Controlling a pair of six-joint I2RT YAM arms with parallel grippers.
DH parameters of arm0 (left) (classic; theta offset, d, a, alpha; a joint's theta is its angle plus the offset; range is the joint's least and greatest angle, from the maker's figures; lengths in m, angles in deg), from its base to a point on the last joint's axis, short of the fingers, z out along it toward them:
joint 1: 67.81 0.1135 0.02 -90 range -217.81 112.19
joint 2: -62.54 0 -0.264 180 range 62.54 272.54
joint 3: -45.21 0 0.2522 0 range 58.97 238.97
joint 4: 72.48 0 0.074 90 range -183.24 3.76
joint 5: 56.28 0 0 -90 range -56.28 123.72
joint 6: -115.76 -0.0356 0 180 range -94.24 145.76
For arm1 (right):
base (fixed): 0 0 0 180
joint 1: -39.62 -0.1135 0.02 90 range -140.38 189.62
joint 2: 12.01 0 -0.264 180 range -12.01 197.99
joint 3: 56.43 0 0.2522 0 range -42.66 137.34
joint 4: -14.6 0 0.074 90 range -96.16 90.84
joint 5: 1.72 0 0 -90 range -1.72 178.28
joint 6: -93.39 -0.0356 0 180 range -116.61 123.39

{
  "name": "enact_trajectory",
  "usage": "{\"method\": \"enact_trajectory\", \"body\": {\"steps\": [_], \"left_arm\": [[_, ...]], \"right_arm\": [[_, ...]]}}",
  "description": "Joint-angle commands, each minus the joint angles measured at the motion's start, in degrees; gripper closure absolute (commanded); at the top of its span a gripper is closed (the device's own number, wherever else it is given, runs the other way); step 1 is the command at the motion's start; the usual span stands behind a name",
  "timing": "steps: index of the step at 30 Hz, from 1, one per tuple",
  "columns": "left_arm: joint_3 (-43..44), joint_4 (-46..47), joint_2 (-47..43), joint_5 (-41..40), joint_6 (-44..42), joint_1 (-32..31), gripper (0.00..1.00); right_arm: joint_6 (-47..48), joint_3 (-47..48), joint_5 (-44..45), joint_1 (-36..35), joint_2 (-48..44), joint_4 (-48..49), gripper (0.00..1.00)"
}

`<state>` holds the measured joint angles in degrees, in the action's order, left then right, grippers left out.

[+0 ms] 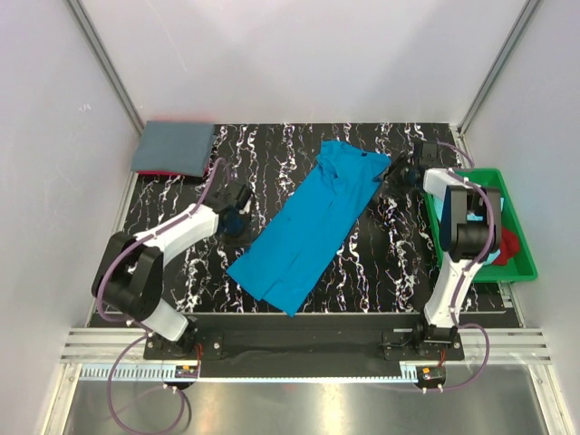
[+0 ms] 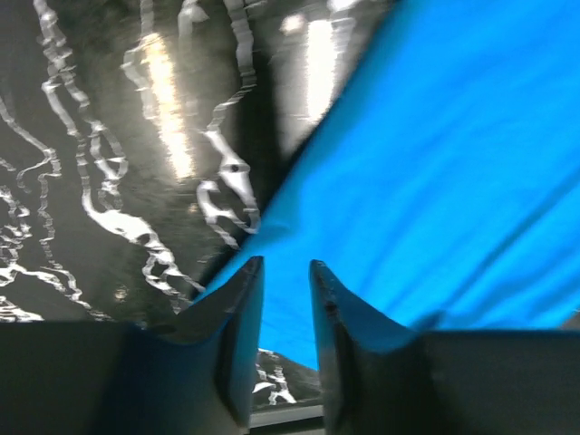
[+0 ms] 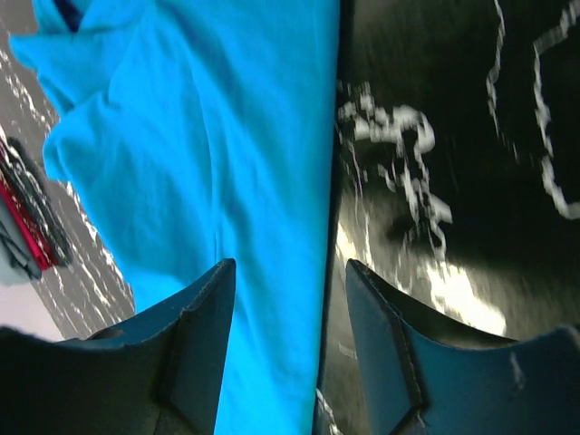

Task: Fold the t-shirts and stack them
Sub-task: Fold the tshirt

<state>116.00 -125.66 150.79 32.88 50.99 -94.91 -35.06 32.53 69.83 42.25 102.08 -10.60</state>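
A bright turquoise-blue t-shirt lies on the black marbled table, folded into a long strip that runs diagonally. A folded slate grey-blue t-shirt rests at the back left corner with a red one showing under it. My left gripper is low beside the blue shirt's left edge, its jaws a little apart with nothing between them and blue cloth just beyond. My right gripper stands open at the shirt's far right edge; that edge runs between its fingertips.
A green plastic tray stands at the right edge of the table with red cloth in it, partly hidden by the right arm. White walls close in the back and both sides.
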Motion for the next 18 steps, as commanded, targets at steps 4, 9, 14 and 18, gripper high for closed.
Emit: {"method": "enact_trajectory", "body": {"steps": [4, 9, 14, 18], "left_arm": [[-2.37, 3.11, 3.5, 5.92, -2.56, 6.52, 0.65], [-3.77, 5.32, 6.41, 12.61, -2.91, 7.58, 0.67], [-5.62, 5.93, 7.38, 15.69, -2.12, 7.49, 0.87], [-8.86, 7.94, 5.36, 16.66, 0.42, 7.49, 1.0]], "right_arm": [[0.05, 7.59, 2.72, -0.08, 5.88, 2.48, 0.42], [-0.92, 11.27, 2.2, 0.18, 11.15, 2.48, 0.44], [-2.06, 14.88, 1.06, 0.27, 15.63, 2.39, 0.62], [-2.06, 20.23, 1.41, 0.35, 18.71, 1.78, 0.82]]}}
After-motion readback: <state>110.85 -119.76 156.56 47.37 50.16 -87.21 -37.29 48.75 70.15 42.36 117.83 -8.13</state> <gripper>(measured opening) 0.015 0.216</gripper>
